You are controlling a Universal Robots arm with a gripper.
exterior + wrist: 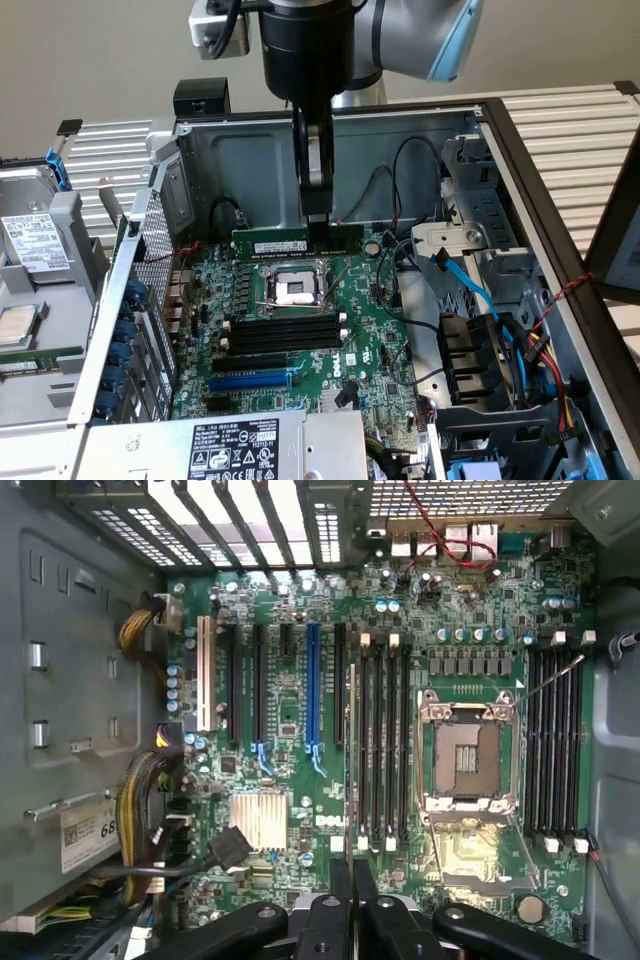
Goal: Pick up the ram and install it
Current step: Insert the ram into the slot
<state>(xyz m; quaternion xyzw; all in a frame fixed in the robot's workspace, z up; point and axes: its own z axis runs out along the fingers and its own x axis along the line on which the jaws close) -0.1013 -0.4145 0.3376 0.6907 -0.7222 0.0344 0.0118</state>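
We see gripper (318,222) hanging down inside open computer box (250,165). Fingers pinched narrow, holding ram (275,243) by top edge, a bit off its middle, toward exterior view's right. Ram lies level, white label facing us, up over green board (370,340), on far side of silver socket (297,290). Black slots (280,332) and blue slot (250,380) sit on near side of socket. In wrist view, gripper (351,880) holds ram (351,760) edge-on, lined up just beside black slots (385,750).
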